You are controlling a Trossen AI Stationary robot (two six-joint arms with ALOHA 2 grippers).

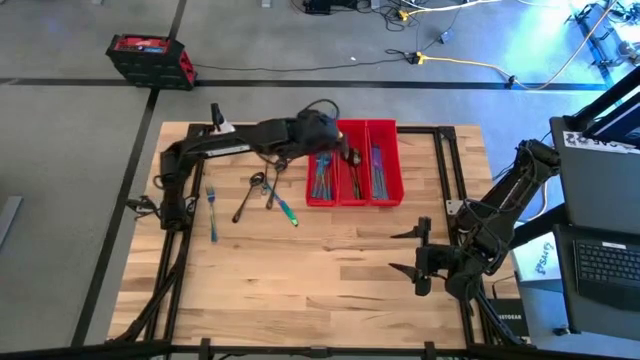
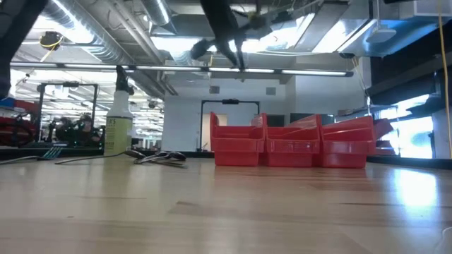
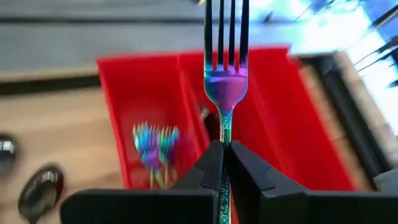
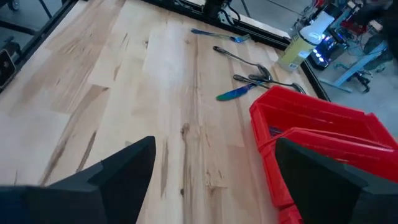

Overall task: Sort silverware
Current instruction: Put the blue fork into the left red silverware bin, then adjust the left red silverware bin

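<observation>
The left arm reaches from the left side of the desk across toward the far edge, near the middle. Its left gripper [image 3: 222, 163] is squeezed tight, fingers [image 3: 205, 171] pressed together on a fork [image 3: 225, 74] held up in the air. The right arm is folded up by the right edge. The right gripper [image 4: 211, 165] has its fingers spread wide apart, high above the desk.

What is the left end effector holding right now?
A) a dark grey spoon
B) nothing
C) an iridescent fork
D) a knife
C: in the left wrist view the left end effector is shut on the handle of an iridescent fork, its tines pointing away over the red bins.
</observation>
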